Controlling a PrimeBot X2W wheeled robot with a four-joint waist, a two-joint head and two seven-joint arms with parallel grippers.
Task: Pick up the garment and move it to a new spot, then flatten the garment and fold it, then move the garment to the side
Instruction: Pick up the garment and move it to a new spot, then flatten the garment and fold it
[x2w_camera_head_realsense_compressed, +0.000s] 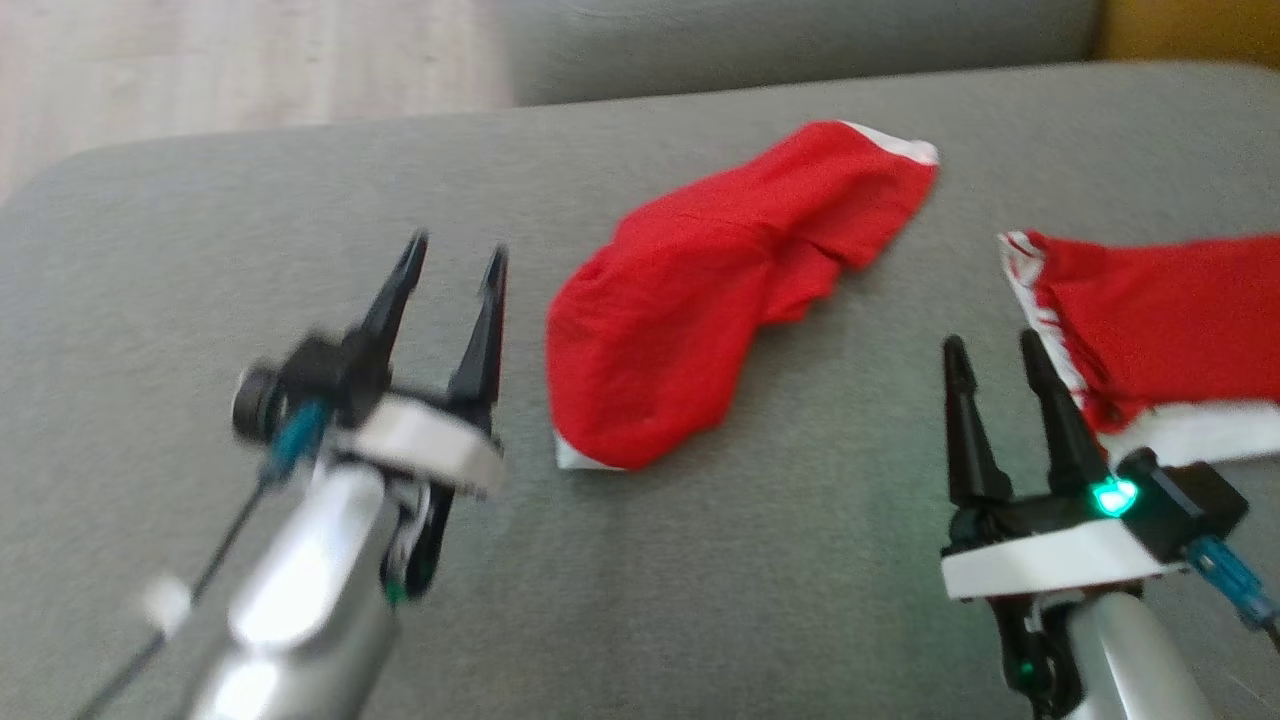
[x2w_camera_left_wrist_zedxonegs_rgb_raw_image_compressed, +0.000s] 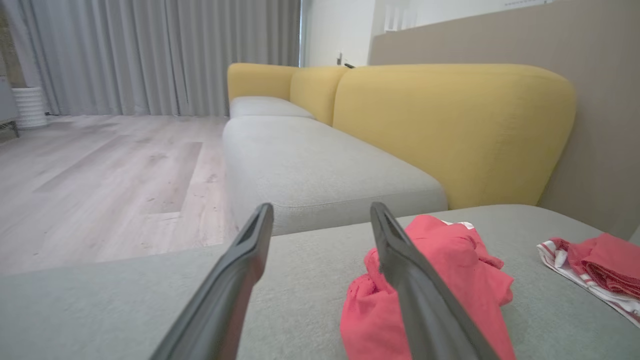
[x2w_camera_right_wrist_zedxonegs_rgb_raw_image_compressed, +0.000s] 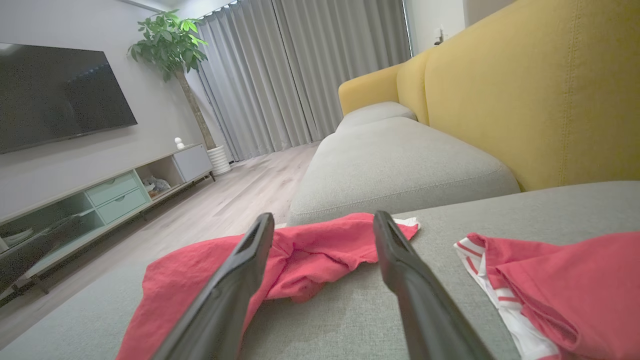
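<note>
The head view shows two red garments on a grey cushion (x2w_camera_head_realsense_compressed: 700, 560). The garment (x2w_camera_head_realsense_compressed: 720, 300) lies crumpled mid-cushion with white trim at both ends. The second garment (x2w_camera_head_realsense_compressed: 1160, 330), edged in white with stripes, lies apart from it at the right edge. There are two grippers. The left gripper (x2w_camera_head_realsense_compressed: 457, 250), blurred, hovers just left of the garment, and the right gripper (x2w_camera_head_realsense_compressed: 992, 345) sits just beside the second garment. Each has its two fingers apart and holds nothing. The left wrist view looks low across the cushion. Its fingers (x2w_camera_left_wrist_zedxonegs_rgb_raw_image_compressed: 240, 270) are spread wide, with the garment (x2w_camera_left_wrist_zedxonegs_rgb_raw_image_compressed: 460, 280) partly behind the right-hand one and the second garment (x2w_camera_left_wrist_zedxonegs_rgb_raw_image_compressed: 600, 265) further right. This view adds a yellow backrest (x2w_camera_left_wrist_zedxonegs_rgb_raw_image_compressed: 450, 130), another grey seat (x2w_camera_left_wrist_zedxonegs_rgb_raw_image_compressed: 320, 165), a wood floor (x2w_camera_left_wrist_zedxonegs_rgb_raw_image_compressed: 100, 175) and grey curtains (x2w_camera_left_wrist_zedxonegs_rgb_raw_image_compressed: 150, 50). In the right wrist view the fingers (x2w_camera_right_wrist_zedxonegs_rgb_raw_image_compressed: 235, 280) are again spread and empty. The garment (x2w_camera_right_wrist_zedxonegs_rgb_raw_image_compressed: 310, 255) stretches behind them and the second garment (x2w_camera_right_wrist_zedxonegs_rgb_raw_image_compressed: 565, 285) lies at lower right. Here one television (x2w_camera_right_wrist_zedxonegs_rgb_raw_image_compressed: 55, 95), one plant (x2w_camera_right_wrist_zedxonegs_rgb_raw_image_compressed: 175, 40) and one low cabinet (x2w_camera_right_wrist_zedxonegs_rgb_raw_image_compressed: 100, 195) appear along the wall.
</note>
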